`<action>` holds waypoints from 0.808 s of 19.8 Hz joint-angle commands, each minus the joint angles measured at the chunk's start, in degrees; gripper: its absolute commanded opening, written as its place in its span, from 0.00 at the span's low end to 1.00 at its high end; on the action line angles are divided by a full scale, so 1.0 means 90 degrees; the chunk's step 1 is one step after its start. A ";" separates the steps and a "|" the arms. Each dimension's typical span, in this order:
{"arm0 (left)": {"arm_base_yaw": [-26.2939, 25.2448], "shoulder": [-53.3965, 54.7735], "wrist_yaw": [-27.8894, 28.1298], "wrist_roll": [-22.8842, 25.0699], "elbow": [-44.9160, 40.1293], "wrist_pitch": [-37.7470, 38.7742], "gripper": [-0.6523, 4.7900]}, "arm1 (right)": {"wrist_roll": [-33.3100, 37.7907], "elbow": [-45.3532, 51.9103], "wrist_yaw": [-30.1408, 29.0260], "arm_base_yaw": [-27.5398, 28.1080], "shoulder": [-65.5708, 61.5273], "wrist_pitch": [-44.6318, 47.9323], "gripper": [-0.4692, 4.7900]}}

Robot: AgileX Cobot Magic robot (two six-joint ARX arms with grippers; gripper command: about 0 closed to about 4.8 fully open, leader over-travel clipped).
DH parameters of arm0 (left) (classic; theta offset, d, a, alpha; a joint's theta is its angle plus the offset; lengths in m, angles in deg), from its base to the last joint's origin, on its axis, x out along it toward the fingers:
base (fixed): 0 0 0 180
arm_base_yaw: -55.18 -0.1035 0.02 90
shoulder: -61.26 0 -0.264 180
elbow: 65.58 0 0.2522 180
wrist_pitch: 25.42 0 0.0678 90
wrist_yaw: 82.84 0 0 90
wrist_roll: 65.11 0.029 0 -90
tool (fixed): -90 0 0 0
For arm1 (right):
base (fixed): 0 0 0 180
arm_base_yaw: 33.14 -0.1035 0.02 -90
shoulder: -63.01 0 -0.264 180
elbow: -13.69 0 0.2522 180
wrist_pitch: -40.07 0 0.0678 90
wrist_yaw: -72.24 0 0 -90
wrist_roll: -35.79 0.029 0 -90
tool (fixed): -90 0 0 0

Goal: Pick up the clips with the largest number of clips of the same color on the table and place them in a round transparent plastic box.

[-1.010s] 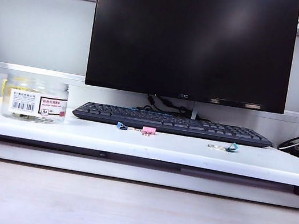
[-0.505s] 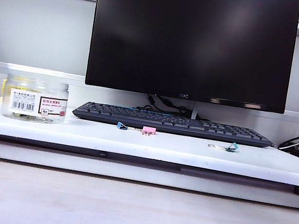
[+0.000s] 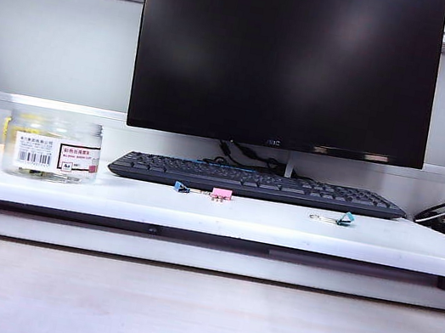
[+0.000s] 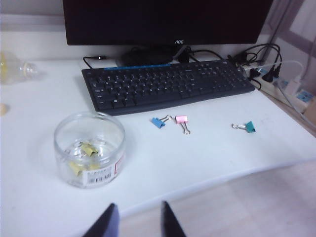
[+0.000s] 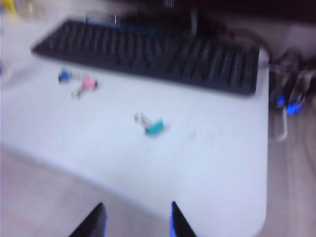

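Both tools, left (image 4: 137,219) and right (image 5: 137,219), hang spread and empty off the tabletop (image 4: 207,158) edge, yellow clips (image 4: 85,153) already inside the round transparent plastic box (image 4: 89,149), so retreating clear of it seems wise.

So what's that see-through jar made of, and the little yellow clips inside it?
The jar looks like clear, glossy plastic: you can see straight through its wall, and paper labels are stuck on its side. The yellow clips inside look like painted metal with thin silvery wire handles, though they're too small to be sure.
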 commanded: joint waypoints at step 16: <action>0.0000 -0.0005 0.0772 0.0253 -0.2565 -0.1817 0.34 | 0.0505 0.1003 0.0663 -0.0005 0.0010 0.0746 0.41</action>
